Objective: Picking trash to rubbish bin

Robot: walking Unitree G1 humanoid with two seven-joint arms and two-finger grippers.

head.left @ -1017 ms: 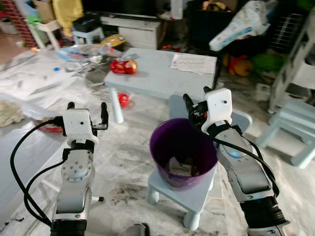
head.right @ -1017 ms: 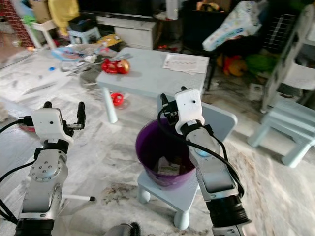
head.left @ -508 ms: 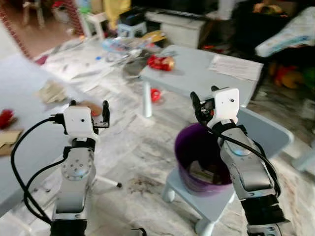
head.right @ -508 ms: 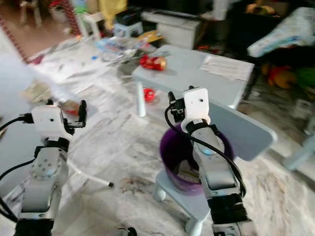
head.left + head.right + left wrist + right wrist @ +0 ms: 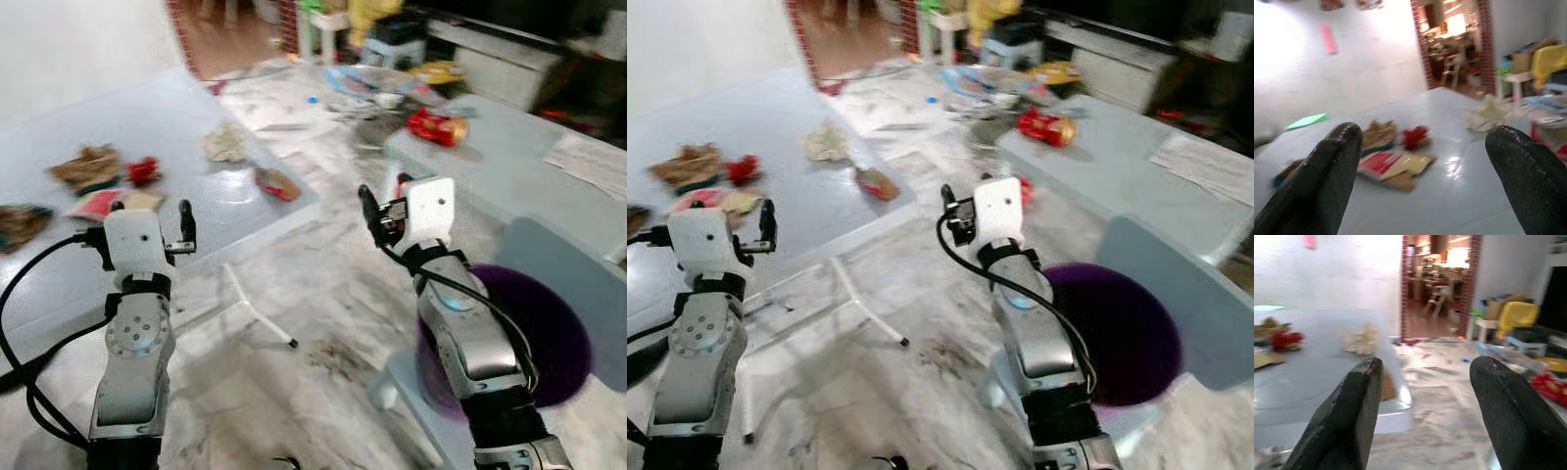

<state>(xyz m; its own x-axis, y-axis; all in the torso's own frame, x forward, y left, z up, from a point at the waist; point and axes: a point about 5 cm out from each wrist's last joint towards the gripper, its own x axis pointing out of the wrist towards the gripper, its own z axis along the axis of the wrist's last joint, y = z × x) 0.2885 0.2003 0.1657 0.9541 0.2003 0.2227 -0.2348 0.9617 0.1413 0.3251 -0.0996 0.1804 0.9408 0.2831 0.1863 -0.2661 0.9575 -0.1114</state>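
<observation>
Trash lies scattered across the low grey counter (image 5: 176, 127), which serves as the landmark here: a brown crumpled scrap (image 5: 86, 166), a small red piece (image 5: 143, 170) just beside it, a red-and-cream flat wrapper (image 5: 110, 203) nearer the robot, a pale crumpled wad (image 5: 225, 144) further back, and a brown-red scrap (image 5: 277, 183) near the counter's right edge. The left gripper (image 5: 137, 217) hangs in the air over the counter's near edge, its 2 black fingers (image 5: 1327, 181) spread wide apart with nothing between them. The right gripper (image 5: 375, 211) is raised off the counter's right side, above the marble floor (image 5: 323, 304), its fingers (image 5: 1347, 416) likewise parted and empty. The purple rubbish bin (image 5: 549, 338) stands well to the right of the counter, partly behind the right arm, on a pale blue stool (image 5: 411, 392). Further right of the counter a second pale blue counter (image 5: 509, 162) carries a red crushed can (image 5: 436, 126). The head views are blurred.
</observation>
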